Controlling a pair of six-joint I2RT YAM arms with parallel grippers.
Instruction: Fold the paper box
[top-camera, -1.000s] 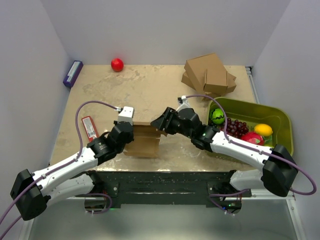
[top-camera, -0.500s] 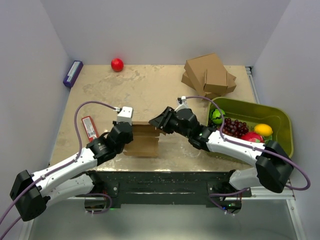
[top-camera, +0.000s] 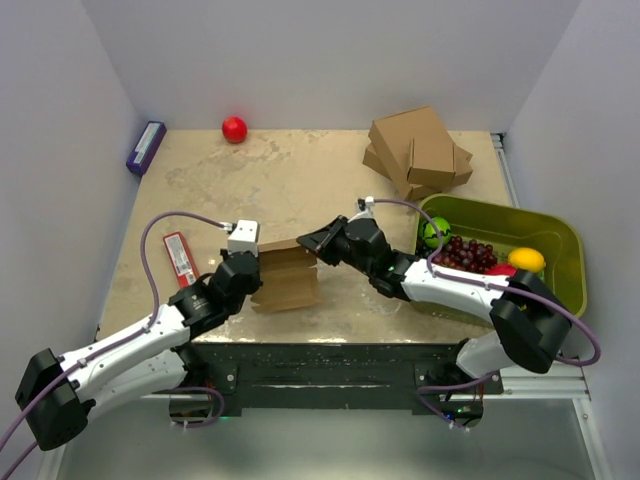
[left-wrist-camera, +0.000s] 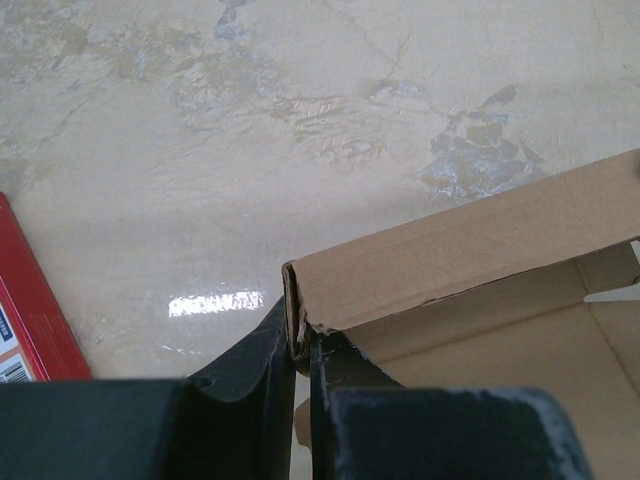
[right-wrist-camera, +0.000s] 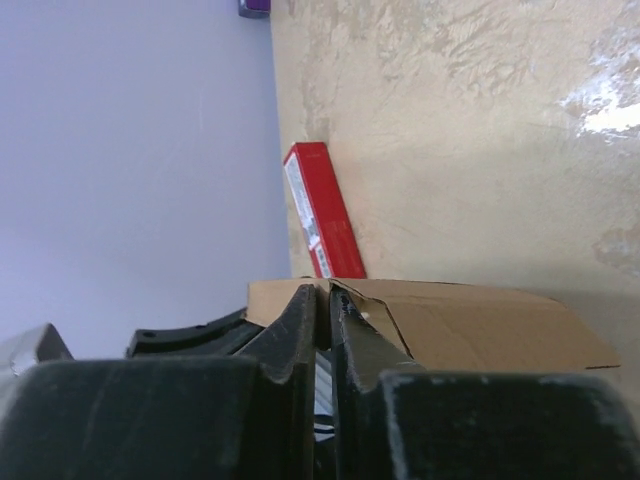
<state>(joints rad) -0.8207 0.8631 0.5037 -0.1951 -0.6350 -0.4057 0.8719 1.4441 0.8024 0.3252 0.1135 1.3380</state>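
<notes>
The paper box (top-camera: 287, 282) is a brown cardboard piece, partly folded, near the table's front between my two arms. My left gripper (top-camera: 254, 268) is shut on its left side. In the left wrist view the jaws (left-wrist-camera: 298, 342) pinch the corner of a doubled-over wall of the paper box (left-wrist-camera: 470, 250), whose open inside shows to the right. My right gripper (top-camera: 312, 244) is at the box's far right corner. In the right wrist view the fingers (right-wrist-camera: 325, 298) are closed to a narrow slit on the top edge of the paper box (right-wrist-camera: 480, 325).
A stack of bigger cardboard boxes (top-camera: 418, 150) lies at the back right. In front of it a green bin (top-camera: 548, 232) holds fruit. A red ball (top-camera: 234, 129) sits at the back, a purple box (top-camera: 146, 147) at the left edge, and a red packet (top-camera: 179, 256) left of the paper box.
My right gripper has closed and moved left onto the box's far right corner. The left arm and the box have barely moved.
</notes>
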